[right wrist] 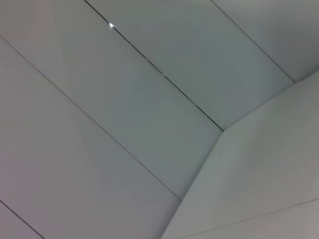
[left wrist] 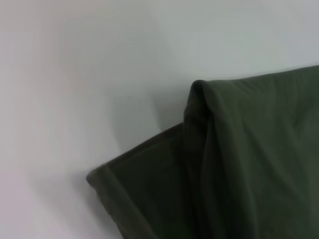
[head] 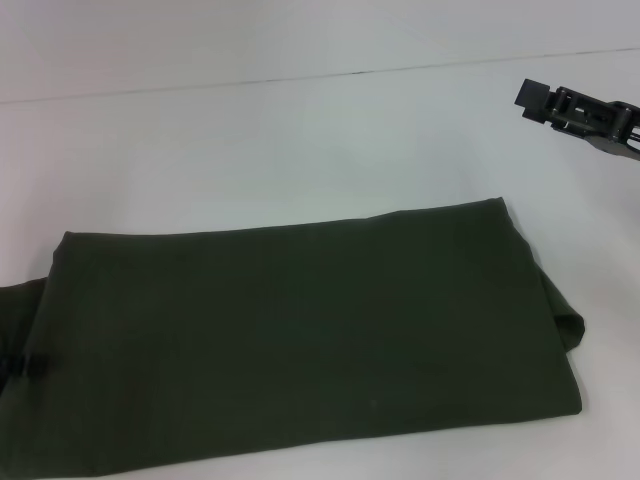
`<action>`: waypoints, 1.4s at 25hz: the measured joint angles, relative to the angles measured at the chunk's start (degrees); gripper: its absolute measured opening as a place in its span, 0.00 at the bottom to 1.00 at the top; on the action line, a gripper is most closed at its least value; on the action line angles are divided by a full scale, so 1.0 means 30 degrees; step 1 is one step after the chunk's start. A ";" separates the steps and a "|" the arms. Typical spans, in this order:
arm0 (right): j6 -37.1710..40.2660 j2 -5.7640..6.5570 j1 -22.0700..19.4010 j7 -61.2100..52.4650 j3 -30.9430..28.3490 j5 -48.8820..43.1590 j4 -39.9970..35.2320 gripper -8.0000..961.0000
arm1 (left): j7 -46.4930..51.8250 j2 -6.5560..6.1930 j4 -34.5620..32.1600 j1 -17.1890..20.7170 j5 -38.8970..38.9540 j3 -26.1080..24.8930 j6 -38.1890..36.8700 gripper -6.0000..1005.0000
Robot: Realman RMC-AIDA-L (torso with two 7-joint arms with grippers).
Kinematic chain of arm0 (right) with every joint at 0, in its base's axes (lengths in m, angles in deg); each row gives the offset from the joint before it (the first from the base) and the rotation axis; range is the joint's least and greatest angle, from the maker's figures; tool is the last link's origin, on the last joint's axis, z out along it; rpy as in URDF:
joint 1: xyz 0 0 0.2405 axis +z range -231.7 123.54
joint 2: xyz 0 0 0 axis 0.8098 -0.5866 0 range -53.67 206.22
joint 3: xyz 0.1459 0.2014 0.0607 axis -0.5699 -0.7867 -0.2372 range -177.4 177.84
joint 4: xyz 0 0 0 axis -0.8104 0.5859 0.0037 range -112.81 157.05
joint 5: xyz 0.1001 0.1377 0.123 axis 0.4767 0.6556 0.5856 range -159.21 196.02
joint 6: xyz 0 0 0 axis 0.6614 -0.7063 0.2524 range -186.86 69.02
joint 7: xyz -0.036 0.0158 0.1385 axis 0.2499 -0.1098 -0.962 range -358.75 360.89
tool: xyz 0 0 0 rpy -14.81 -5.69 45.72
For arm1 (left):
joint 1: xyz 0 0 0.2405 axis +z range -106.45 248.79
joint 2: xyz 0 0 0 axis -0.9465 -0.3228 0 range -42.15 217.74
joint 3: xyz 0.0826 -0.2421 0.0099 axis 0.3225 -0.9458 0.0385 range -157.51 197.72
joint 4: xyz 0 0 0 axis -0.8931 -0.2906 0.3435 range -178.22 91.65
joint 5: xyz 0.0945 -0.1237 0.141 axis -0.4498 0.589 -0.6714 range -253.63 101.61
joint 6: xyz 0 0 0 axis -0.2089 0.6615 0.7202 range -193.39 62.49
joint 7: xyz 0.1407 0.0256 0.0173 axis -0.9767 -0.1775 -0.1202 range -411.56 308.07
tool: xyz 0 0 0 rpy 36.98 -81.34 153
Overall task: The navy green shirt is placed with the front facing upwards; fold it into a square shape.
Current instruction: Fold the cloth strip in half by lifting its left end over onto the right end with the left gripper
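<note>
The navy green shirt (head: 300, 340) lies flat on the white bench (head: 300, 140), folded into a long band that runs across the near part of the head view from the left edge almost to the right. Only plain dark green cloth faces up; no lettering or label shows. Its far edge is a straight fold line, rising slightly toward the right. At the right end the upper layer stops at a neat corner, and a lower layer sticks out just past it as a small rounded flap (head: 568, 325). At the left end the band runs on out of view.

In the left wrist view the shirt (left wrist: 249, 164) shows close up: a folded corner stands a little raised, with a hemmed lower layer (left wrist: 134, 194) spreading out from under it onto the bench (left wrist: 75, 74).

The left hand (head: 25, 366) appears only as a small black piece at the left edge of the head view, right on the cloth at the shirt's left end. Whether it is open or closed on the fabric I cannot tell.

The right hand (head: 533, 100) hangs above the bench at the far right, well apart from the shirt and holding nothing. How far it is open I cannot tell. The right wrist view shows only pale panels with thin seams (right wrist: 164, 74).
</note>
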 joint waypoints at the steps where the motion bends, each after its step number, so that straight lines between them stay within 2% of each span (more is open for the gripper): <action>1: 0.0000 0.0001 0.0000 0.0000 0.0000 0.0000 0.0001 0.92 | -0.0001 -0.0004 -0.0035 0.0016 -0.0017 0.0000 0.0043 0.91; 21: -0.0001 0.0000 -0.0029 -0.0028 0.0000 0.0000 0.0001 0.92 | -0.0115 -0.0041 -0.0023 0.0075 -0.0214 0.0037 0.0024 0.91; 35: 0.0027 0.0000 -0.0058 -0.0021 0.0000 0.0030 0.0001 0.92 | -0.0183 0.0111 0.0064 -0.0137 0.0021 0.0400 0.0224 0.91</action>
